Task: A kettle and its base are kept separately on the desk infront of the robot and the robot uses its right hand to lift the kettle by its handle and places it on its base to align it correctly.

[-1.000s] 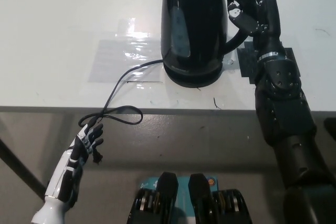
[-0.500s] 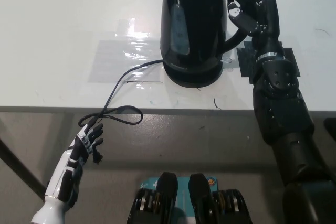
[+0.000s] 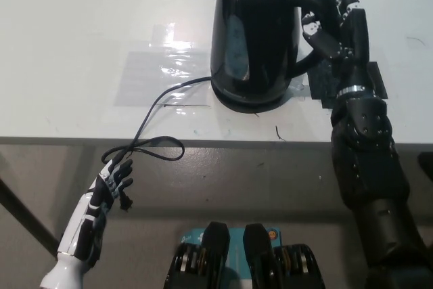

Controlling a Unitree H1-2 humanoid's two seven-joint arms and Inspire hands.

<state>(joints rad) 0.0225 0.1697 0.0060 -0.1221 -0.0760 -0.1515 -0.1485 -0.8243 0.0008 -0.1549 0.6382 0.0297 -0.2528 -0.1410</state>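
Black kettle (image 3: 254,35) standing on its base (image 3: 254,98) on a white desk (image 3: 74,45), held at the handle (image 3: 308,25) by the right hand (image 3: 331,21).

The kettle sits at twelve o'clock. Clear tape patches (image 3: 159,76) lie at ten o'clock, a black patch (image 3: 379,86) at two. A cord (image 3: 159,123) trails off the front edge. The white left hand (image 3: 111,184) hangs at seven o'clock below the desk, loosely open, above grey floor (image 3: 257,187).

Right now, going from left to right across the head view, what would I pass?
White robot hand → cord → kettle → black robot hand on its handle.
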